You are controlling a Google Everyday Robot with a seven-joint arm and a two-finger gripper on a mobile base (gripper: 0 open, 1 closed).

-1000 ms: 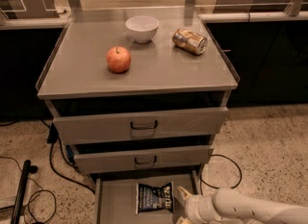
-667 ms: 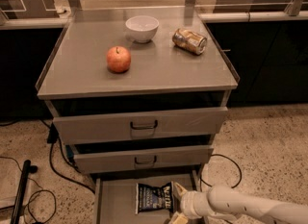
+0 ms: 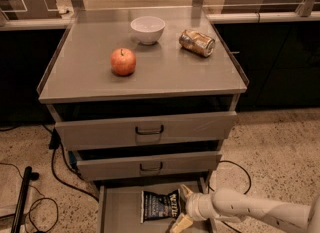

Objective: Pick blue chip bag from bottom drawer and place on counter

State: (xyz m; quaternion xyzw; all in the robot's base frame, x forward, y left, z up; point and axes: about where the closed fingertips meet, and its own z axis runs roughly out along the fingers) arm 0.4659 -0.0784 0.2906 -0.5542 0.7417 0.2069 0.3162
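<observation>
The blue chip bag point(image 3: 160, 205) lies flat on the grey floor of the open bottom drawer point(image 3: 120, 212), near its back right. My gripper point(image 3: 183, 208) comes in from the lower right on a white arm. Its fingers point(image 3: 186, 192) are open, one by the bag's upper right edge and one by its lower right edge, at the bag's right side. The counter point(image 3: 165, 69) is the grey cabinet top above.
On the counter stand a red apple point(image 3: 123, 61), a white bowl point(image 3: 147, 29) and a crushed metallic can point(image 3: 197, 43). Two upper drawers with dark loop handles point(image 3: 149, 130) stick out slightly above the bottom drawer. Black cables point(image 3: 55, 177) lie on the floor at left.
My gripper has moved left, closer to the bag's right edge. The bag and the counter objects have not moved.
</observation>
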